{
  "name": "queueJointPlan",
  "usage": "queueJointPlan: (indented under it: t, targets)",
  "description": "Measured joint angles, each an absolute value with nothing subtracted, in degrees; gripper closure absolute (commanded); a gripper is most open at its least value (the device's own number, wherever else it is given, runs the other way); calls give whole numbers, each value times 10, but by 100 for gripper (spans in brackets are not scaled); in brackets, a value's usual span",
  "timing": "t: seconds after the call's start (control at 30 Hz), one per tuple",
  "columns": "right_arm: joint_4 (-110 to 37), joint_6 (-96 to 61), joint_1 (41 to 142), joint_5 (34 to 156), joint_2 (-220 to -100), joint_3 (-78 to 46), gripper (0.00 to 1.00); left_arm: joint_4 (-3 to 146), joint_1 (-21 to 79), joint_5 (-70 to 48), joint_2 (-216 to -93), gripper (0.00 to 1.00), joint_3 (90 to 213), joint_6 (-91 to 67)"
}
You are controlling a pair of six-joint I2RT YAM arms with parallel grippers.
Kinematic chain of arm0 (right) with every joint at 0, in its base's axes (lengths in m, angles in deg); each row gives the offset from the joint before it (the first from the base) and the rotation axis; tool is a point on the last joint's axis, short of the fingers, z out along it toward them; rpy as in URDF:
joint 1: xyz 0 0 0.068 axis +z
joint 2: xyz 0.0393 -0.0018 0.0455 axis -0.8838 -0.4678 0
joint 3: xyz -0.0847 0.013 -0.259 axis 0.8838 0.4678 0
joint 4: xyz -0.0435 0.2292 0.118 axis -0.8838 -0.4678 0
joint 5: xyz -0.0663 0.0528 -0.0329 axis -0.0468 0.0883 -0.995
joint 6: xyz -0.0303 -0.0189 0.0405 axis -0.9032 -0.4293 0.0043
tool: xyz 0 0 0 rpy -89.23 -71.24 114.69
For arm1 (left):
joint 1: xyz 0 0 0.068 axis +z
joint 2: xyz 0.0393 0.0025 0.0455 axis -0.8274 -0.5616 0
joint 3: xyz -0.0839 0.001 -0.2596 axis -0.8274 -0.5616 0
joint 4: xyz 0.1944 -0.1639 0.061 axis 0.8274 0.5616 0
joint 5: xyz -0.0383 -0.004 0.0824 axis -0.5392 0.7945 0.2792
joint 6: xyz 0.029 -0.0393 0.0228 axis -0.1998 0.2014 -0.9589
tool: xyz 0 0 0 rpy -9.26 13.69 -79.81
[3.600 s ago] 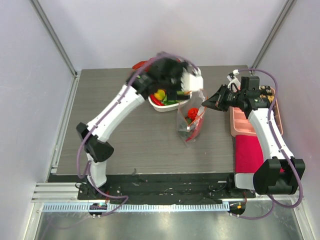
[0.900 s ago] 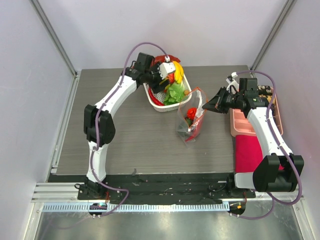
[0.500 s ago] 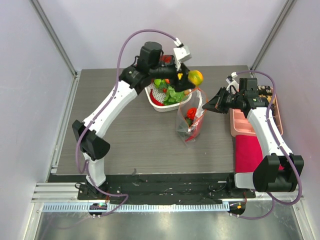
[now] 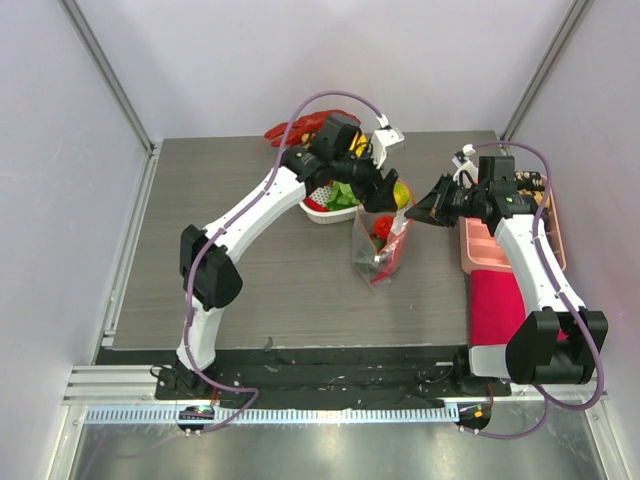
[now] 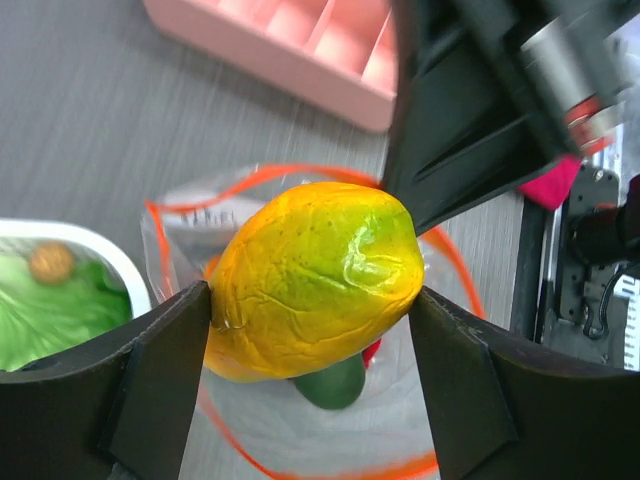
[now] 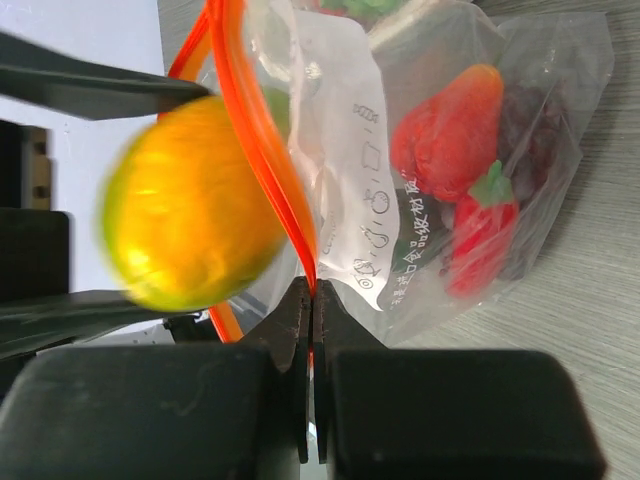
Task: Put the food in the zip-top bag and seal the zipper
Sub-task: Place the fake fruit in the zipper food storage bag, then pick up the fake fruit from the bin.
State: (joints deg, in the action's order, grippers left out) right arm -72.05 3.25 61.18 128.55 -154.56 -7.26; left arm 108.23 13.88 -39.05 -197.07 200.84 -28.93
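Over the zip-top bag [image 4: 371,256], yellow-green fruit [image 5: 315,275] (in left gripper [image 5: 310,300])

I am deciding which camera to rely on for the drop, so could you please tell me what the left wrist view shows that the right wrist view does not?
Only the left wrist view: the zipper as an open loop below, the pink tray, and the white basket with green leaves. Only the right wrist view: red toy fruits through the side of the zip-top bag. Both: the right pincer shut on the zipper, and the yellow-green fruit held by the left pincer at the bag's mouth.
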Motion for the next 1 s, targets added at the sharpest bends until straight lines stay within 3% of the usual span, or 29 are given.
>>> queueJointPlan:
  t: [0.13,0.33,0.53,0.73,1.0]
  targets:
    - [-721,33,611,1286,-1546,-73,99,1135,140,-375,-1987,0,2015,-312]
    - [-721,33,609,1286,-1546,-73,99,1116,158,-376,-1949,0,1986,-316]
    - [-723,31,608,1286,-1546,-73,99,1036,244,-388,-1883,0,1955,-332]
    - [-724,27,608,1286,-1546,-72,99,996,315,-391,-1891,0,1914,-589]
    - [-728,24,604,1285,-1546,-72,99,1041,311,-386,-2038,0,1950,-911]
